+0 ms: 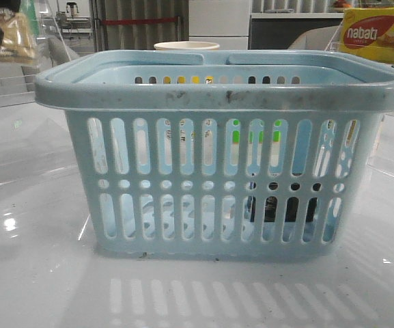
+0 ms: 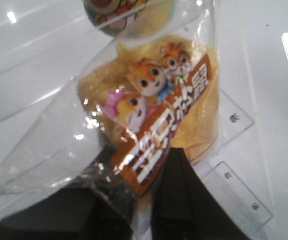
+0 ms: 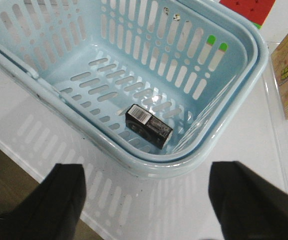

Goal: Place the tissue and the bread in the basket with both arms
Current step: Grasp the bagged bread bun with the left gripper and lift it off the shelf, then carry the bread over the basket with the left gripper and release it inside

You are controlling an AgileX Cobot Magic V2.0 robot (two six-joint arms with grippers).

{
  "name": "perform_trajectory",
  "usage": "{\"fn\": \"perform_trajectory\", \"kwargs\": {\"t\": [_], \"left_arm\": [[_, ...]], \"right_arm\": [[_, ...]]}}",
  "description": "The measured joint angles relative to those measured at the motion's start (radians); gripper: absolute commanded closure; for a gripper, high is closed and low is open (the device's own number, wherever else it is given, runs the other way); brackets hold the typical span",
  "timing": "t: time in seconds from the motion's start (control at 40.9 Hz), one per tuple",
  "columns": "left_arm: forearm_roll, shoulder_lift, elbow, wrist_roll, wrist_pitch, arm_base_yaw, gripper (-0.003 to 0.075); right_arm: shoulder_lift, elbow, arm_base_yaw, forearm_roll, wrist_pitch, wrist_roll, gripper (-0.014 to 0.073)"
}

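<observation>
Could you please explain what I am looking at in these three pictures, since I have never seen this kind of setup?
This is a two-armed robot at a white table. One camera looks forward over the table; the other two sit on the wrists. The front picture shows a pale blue basket and, upper left, the raised left end effector shut on wrapped bread. The left wrist picture shows that bread close up. The right wrist picture looks down into the basket, where the dark tissue pack lies; the right end effector is open and holds nothing.

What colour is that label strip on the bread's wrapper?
Orange-brown with white lettering and cartoon squirrels, on the bread; the left wrist view shows it best.
</observation>
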Motion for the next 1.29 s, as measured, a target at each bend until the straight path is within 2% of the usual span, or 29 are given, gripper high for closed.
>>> {"fn": "perform_trajectory", "kwargs": {"t": [0.195, 0.391, 0.586, 0.733, 0.928, 1.172, 1.246, 1.294], "left_arm": [[0.002, -0.14, 0.0, 0.062, 0.078, -0.085, 0.063], [0.005, -0.256, 0.0, 0.154, 0.209, -0.246, 0.063], [0.004, -0.276, -0.001, 0.182, 0.319, -0.433, 0.063], [0.004, -0.24, -0.001, 0.194, 0.344, -0.541, 0.0629], [0.004, -0.149, -0.001, 0.195, 0.347, -0.61, 0.063], [0.004, -0.031, -0.001, 0.196, 0.364, -0.629, 0.0624], [0.004, -0.009, -0.001, 0.196, 0.371, -0.629, 0.0575], [0.004, -0.001, -0.001, 0.196, 0.373, -0.63, 0.051]], "right_arm": [[0.0, 0.0, 0.0, 0.0, 0.0, 0.0, -0.0017], [0.0, 0.0, 0.0, 0.0, 0.0, 0.0, -0.0017], [0.0, 0.0, 0.0, 0.0, 0.0, 0.0, -0.0017], [0.0, 0.0, 0.0, 0.0, 0.0, 0.0, -0.0017], [0.0, 0.0, 0.0, 0.0, 0.0, 0.0, -0.0017], [0.0, 0.0, 0.0, 0.0, 0.0, 0.0, -0.0017], [0.0, 0.0, 0.0, 0.0, 0.0, 0.0, -0.0017], [0.0, 0.0, 0.0, 0.0, 0.0, 0.0, -0.0017]]}}
